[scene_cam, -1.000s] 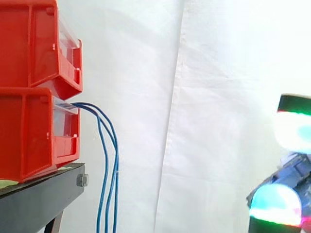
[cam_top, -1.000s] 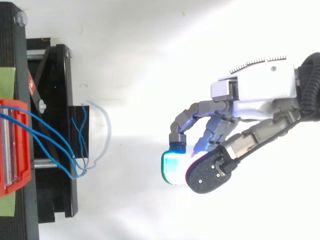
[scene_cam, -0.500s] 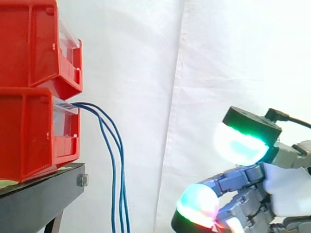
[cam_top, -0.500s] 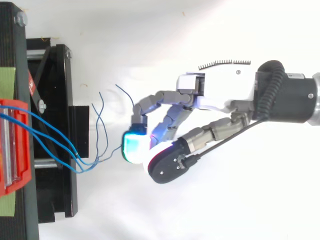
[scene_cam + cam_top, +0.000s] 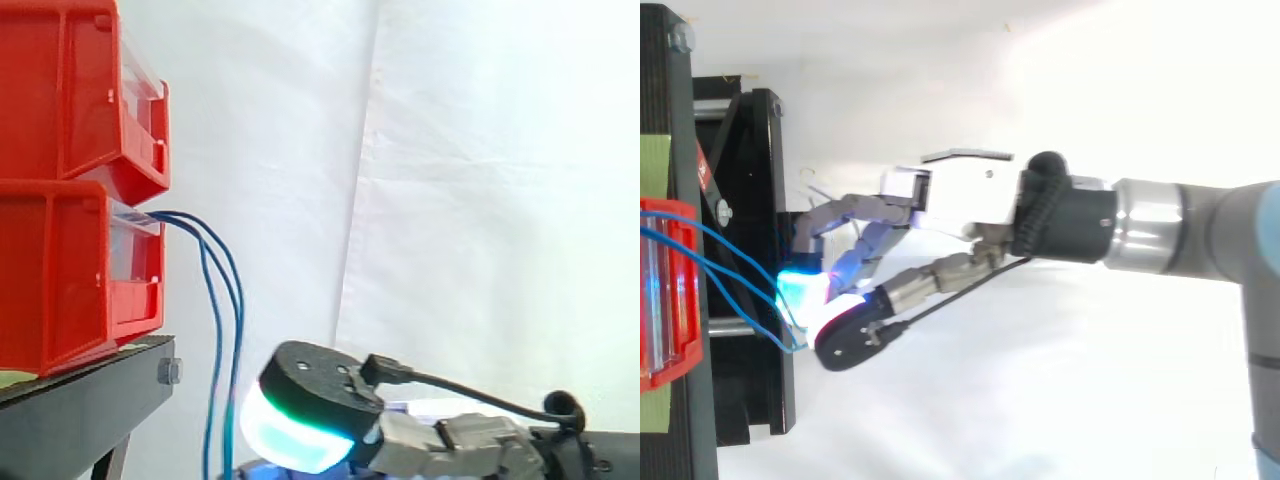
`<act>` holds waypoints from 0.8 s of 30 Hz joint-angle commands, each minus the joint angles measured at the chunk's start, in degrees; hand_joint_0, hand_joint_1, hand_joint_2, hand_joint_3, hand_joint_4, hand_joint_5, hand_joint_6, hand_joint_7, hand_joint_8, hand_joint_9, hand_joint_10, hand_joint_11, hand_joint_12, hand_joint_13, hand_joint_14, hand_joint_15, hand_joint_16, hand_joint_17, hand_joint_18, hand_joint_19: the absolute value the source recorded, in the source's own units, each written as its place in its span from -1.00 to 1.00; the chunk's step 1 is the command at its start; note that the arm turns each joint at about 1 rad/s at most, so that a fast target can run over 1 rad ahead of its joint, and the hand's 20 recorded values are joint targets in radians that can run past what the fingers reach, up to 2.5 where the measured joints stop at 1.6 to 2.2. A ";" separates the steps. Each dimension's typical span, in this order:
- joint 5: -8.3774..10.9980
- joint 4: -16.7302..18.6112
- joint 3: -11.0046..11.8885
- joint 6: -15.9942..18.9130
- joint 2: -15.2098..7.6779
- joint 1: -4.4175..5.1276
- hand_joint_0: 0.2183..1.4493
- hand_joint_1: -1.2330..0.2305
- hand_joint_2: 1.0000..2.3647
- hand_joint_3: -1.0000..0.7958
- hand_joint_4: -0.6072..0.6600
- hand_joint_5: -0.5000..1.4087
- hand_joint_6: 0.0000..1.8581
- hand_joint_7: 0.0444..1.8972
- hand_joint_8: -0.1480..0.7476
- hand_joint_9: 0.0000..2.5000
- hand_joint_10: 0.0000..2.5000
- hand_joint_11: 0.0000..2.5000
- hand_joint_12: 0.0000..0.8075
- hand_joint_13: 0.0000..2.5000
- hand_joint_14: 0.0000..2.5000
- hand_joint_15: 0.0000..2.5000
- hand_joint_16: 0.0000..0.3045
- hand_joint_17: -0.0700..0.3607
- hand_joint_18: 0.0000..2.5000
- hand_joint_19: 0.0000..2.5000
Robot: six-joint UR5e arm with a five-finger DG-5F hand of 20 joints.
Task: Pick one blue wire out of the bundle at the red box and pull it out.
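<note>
Three blue wires (image 5: 215, 300) come out of the lower red box (image 5: 60, 270) and hang down past the edge of the black stand (image 5: 80, 410). From above, the wires (image 5: 740, 275) run right from the red box (image 5: 660, 290) and loop near the stand's right edge. My hand (image 5: 960, 195) reaches in from the right, and its tip is at that loop. In the side view the hand (image 5: 310, 400) sits low, right beside the hanging wires. No wire is held.
A second red bin (image 5: 70, 90) is stacked on the lower one. The black stand (image 5: 750, 400) has a cross brace and a green strip (image 5: 655, 160) at the left. A white curtain (image 5: 480, 200) is behind, and my arm (image 5: 1180, 225) stretches in from the right.
My hand has travelled left from open space to the wires and has dropped lower in the side view. The wires swung a little and their loose ends are now behind the hand.
</note>
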 commanded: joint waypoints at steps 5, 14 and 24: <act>0.17 4.33 0.08 -0.97 -1.40 -0.01 -0.55 -0.11 -1.00 -0.44 0.30 -0.60 -0.41 0.16 0.09 -0.22 -0.99 -0.41 0.09 -0.30 -0.99 -0.52 -0.61 -0.06 -0.46 -0.55; 1.04 9.87 -2.30 -3.17 -1.40 0.52 -0.55 -0.10 -1.00 -0.44 0.30 -0.60 -0.41 0.16 0.09 -0.22 -0.99 -0.40 0.10 -0.30 -0.99 -0.51 -0.61 -0.05 -0.47 -0.55; 1.04 11.63 -2.65 -4.40 -1.49 1.31 -0.59 -0.11 -1.00 -0.44 0.33 -0.60 -0.42 0.17 0.09 -0.25 -0.99 -0.44 0.11 -0.33 -0.99 -0.54 -0.59 -0.02 -0.54 -0.64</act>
